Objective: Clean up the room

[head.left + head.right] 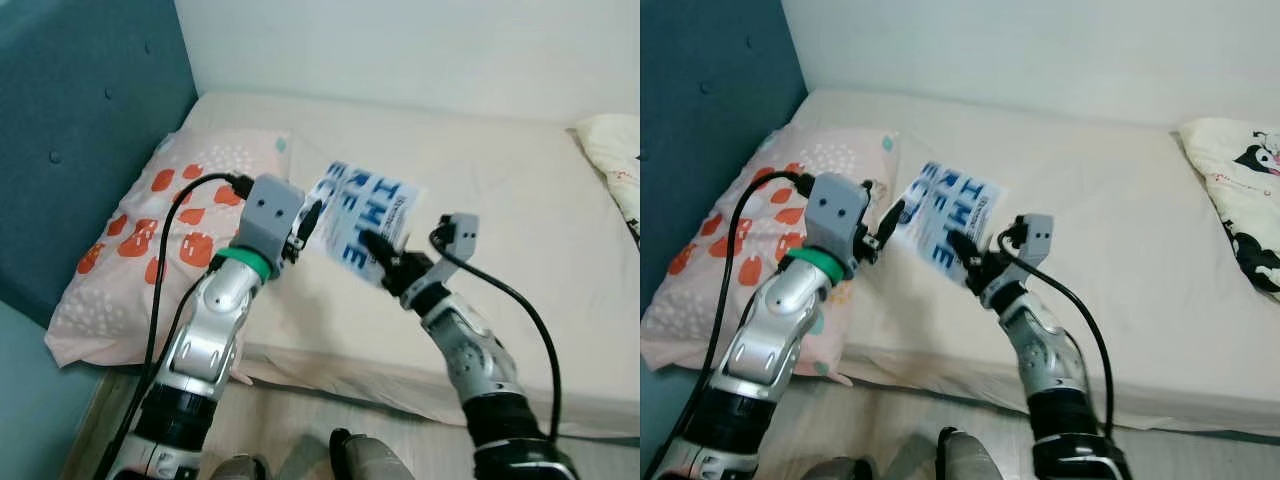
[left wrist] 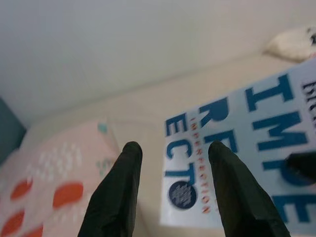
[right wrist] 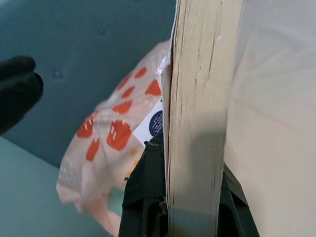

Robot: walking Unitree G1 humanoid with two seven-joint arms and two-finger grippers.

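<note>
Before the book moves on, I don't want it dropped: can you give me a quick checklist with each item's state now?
1. Right gripper clamped on the book: ok, a finger on each side.
2. Left gripper clear of the book: ok, fingers open, apart from it.
3. Book lifted off the bed: ok.
4. Grip depth: not ok, held near one edge.
5. Pillow out of the way: ok, beside the left arm.
6. Drop-off spot: cannot tell.

White book [image 1: 361, 222] with blue lettering, held tilted above the bed [image 1: 520, 200].

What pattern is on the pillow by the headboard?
The pillow is pale pink with orange-red blotches and small white dots, clearest in the left eye view.
</note>
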